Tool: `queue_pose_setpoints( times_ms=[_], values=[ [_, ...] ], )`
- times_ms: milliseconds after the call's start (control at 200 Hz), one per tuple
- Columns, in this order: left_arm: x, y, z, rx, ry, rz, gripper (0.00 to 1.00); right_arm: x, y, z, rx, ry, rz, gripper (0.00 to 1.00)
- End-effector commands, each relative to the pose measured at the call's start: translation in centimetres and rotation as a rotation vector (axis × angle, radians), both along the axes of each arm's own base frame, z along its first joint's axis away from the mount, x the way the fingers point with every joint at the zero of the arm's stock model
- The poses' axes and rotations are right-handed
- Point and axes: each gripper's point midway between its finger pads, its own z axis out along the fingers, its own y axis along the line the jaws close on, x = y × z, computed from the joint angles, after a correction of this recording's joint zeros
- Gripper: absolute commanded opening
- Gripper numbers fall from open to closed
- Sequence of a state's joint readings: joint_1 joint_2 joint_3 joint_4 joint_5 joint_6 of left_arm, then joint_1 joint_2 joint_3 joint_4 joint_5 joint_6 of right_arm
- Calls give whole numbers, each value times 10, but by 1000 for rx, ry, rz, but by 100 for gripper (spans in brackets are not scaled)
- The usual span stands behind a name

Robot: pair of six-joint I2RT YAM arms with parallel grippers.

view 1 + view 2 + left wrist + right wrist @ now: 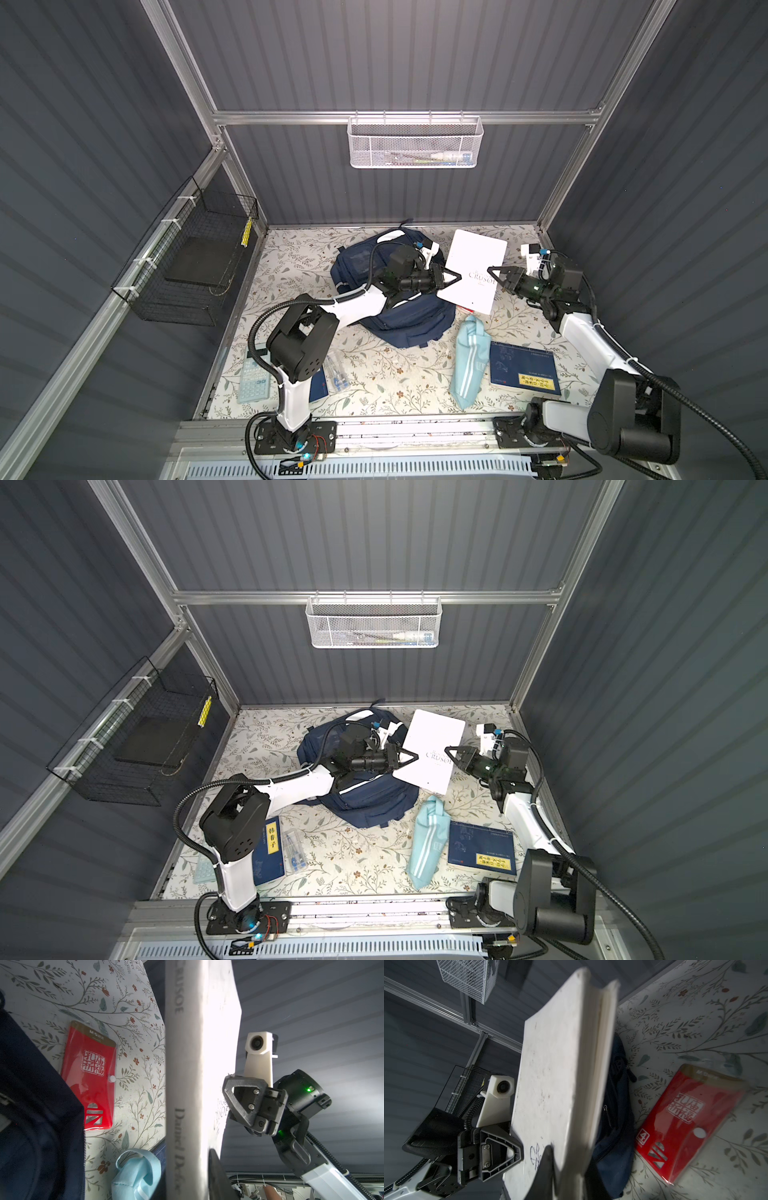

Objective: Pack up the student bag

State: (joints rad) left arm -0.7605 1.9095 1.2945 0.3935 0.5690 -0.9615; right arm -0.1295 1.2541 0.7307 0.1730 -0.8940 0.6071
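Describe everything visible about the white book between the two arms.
The white book is a thick volume with a scuffed white cover reading CRUSOE, a spine naming Daniel Defoe and cream page edges. It is held tilted above the floral table, by the student bag. The right tool clamps its page edge; the left tool straddles its spine edge, grip unclear.

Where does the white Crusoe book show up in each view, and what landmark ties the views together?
In both top views: white book right of centre, overlapping the student bag's right edge.
Left wrist: spine-on, filling the middle.
Right wrist: cover and page edge, slanting through the middle.
Shared landmark: the navy student bag, in all four.
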Motion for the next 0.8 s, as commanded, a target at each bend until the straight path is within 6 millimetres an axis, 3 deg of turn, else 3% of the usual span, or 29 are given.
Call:
queue_pose_setpoints(
  times_ms=[0,135,280,380,525,675,790],
  values=[
    [-12,-5,-9,93,-62,9,70,-16,29,-3,-70,-70,124,0],
    [5,37,-34,355,-130,122,99,-19,17,-9,-106,-46,49,0],
    [11,84,-48,547,-193,201,100,-25,0,-16,-124,-3,-34,0],
    [11,107,-60,672,-240,214,100,-33,-23,-8,-125,0,-136,0],
    [14,118,-84,857,-329,95,90,-43,-39,-3,-106,4,-192,0],
    [17,126,-106,1012,-405,-13,90,-49,-39,-1,-89,-2,-179,0],
    [16,118,-111,1012,-444,-55,98,-50,-36,2,-68,-13,-168,0]
  ],
)
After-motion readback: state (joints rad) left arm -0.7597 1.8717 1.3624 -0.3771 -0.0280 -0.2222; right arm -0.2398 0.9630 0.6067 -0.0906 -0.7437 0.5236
